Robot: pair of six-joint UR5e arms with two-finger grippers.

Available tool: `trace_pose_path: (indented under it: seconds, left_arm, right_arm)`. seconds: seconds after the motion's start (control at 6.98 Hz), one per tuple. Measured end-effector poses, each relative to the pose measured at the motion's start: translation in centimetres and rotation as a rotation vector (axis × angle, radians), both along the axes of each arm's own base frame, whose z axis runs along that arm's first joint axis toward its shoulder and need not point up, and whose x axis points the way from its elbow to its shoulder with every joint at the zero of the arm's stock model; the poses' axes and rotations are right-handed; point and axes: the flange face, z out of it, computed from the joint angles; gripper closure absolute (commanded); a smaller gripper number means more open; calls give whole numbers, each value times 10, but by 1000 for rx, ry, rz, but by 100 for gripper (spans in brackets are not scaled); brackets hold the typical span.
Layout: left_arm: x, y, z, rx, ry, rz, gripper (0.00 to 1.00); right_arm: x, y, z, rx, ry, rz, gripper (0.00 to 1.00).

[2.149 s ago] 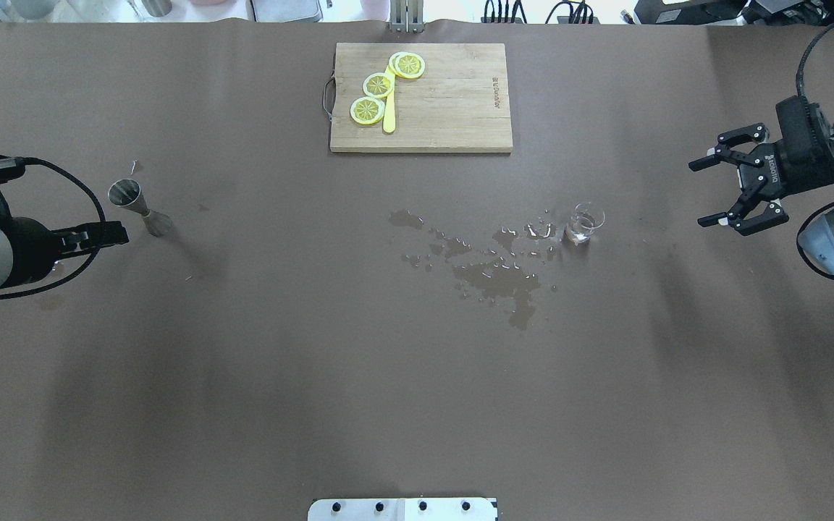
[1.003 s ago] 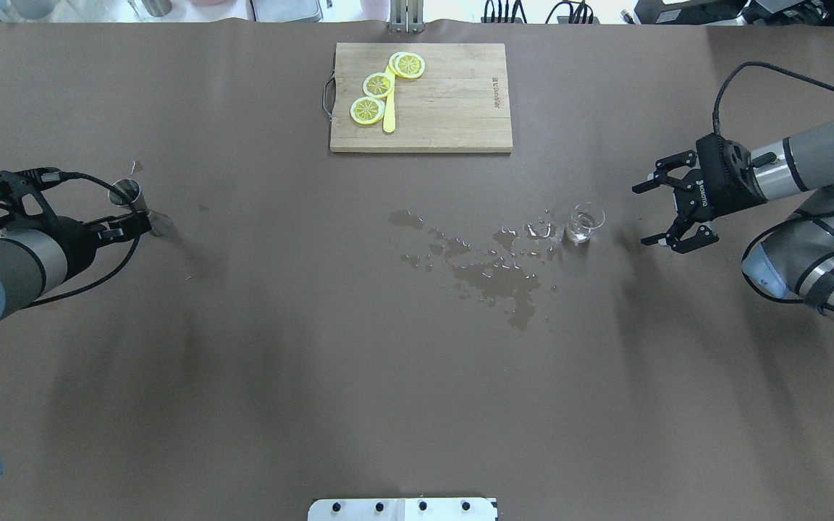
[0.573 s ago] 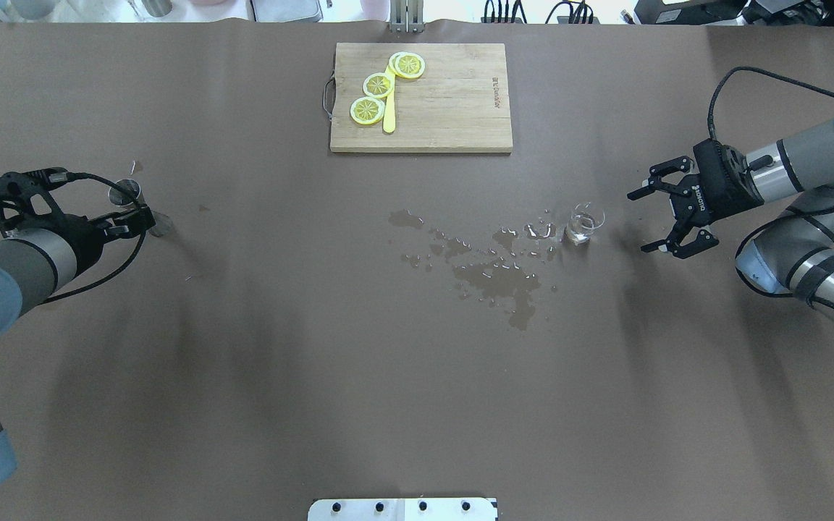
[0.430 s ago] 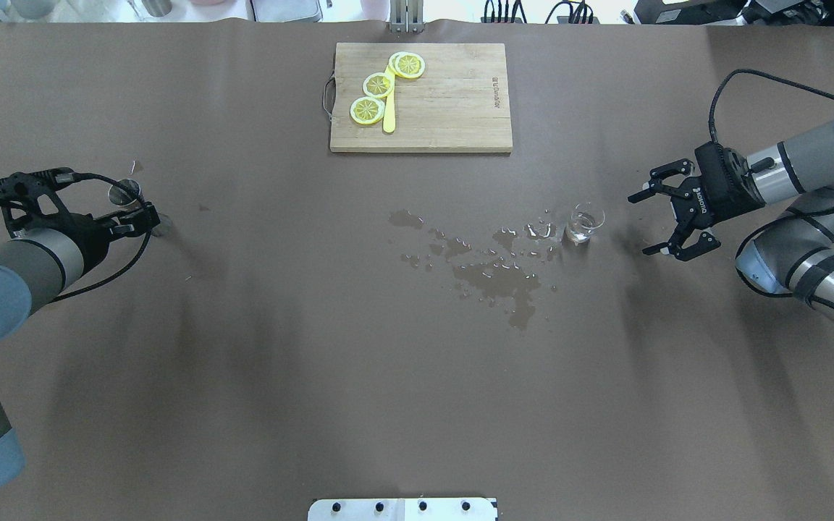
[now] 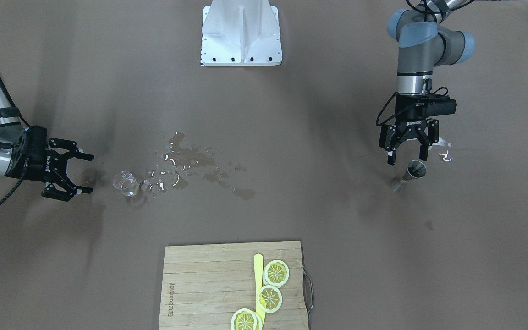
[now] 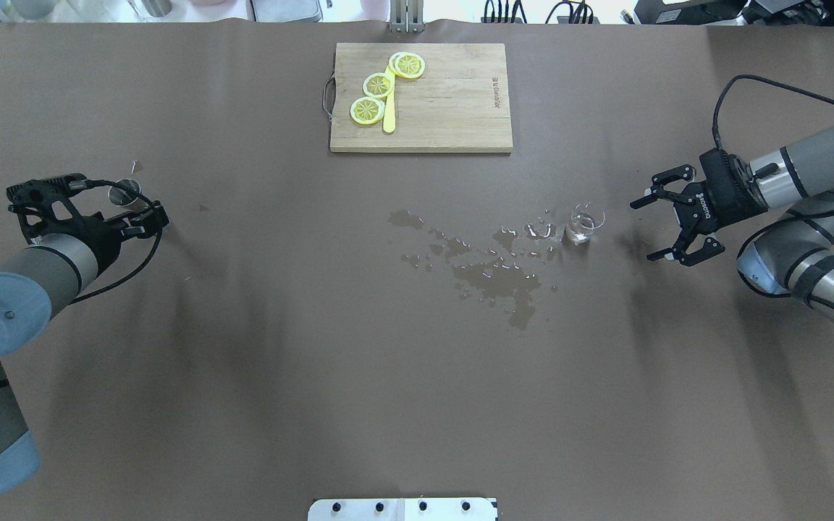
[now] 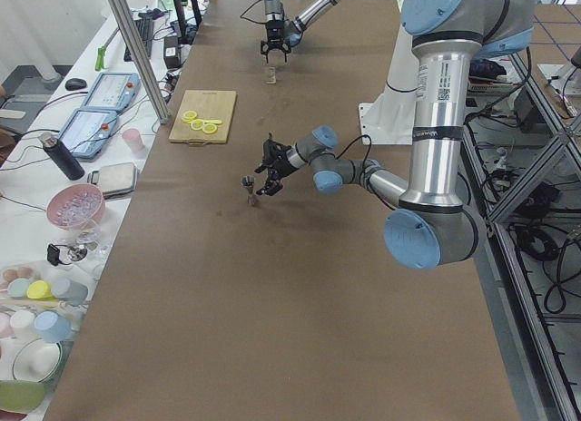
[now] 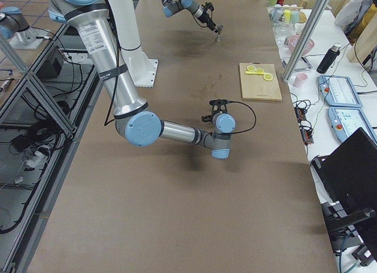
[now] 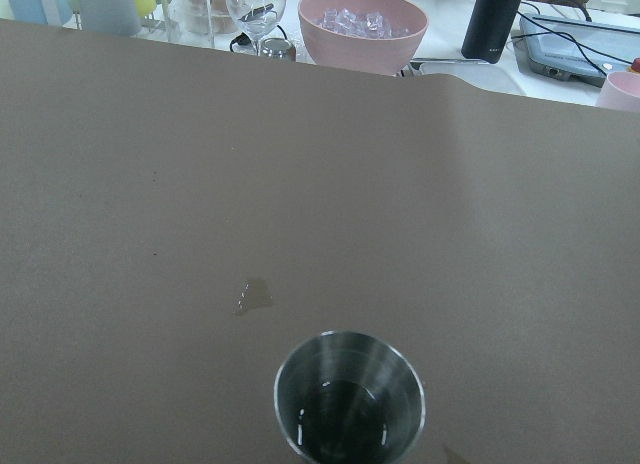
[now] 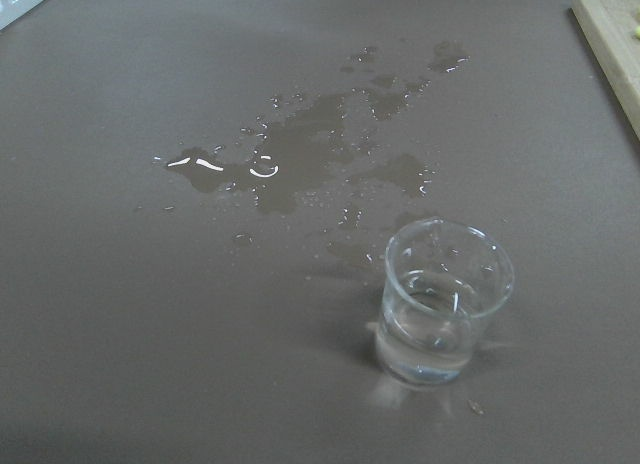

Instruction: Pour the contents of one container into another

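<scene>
A steel jigger (image 5: 415,171) stands on the brown table at my left, and the left wrist view shows liquid in its cup (image 9: 350,396). My left gripper (image 5: 407,158) hovers open just on the robot's side of it, holding nothing. A small clear glass beaker (image 6: 583,223) with a little clear liquid (image 10: 443,302) stands at centre right. My right gripper (image 6: 643,230) is open, level with the beaker and a short gap to its right. No fingers show in either wrist view.
A puddle of spilled liquid (image 6: 496,276) spreads left of the beaker. A wooden cutting board (image 6: 453,108) with lemon slices (image 6: 368,110) and a yellow knife (image 6: 389,112) lies at the far middle. Bowls, cups and bottles (image 9: 362,19) stand past the table's far left edge.
My left gripper has swung in to the jigger. My right gripper came in toward the beaker, then eased back slightly. Both stayed open; jigger and beaker have not moved.
</scene>
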Motion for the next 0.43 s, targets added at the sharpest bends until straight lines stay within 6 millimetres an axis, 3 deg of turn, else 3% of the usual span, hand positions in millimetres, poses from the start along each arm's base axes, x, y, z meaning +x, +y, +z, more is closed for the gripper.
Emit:
trace_pose_path:
  seconds: [0.43]
  left_arm:
    - [23, 18, 14, 65, -71, -52, 2]
  right_arm:
    - [-9, -9, 3, 21, -17, -24, 2]
